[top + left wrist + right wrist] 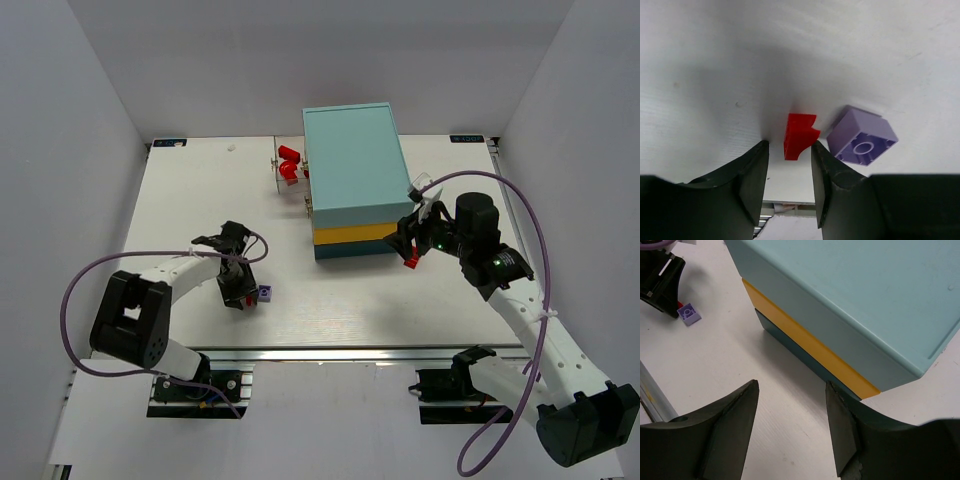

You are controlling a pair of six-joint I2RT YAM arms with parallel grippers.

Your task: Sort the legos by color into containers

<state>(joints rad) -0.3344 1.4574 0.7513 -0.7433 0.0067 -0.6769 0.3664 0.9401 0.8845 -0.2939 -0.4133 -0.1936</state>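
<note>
A small red lego lies on the white table between the tips of my left gripper, which is open and low over it. A purple lego lies just right of it, outside the jaws, and also shows in the top view. In the top view my left gripper is front left of the cabinet. A clear drawer holding red legos stands pulled out at the cabinet's left side. My right gripper is open and empty above the table by the cabinet's front right corner.
The cabinet has light teal, yellow and dark teal layers and stands close to my right fingers. No drawer sticks out at its right side. A small red piece shows under my right gripper. White walls enclose the table.
</note>
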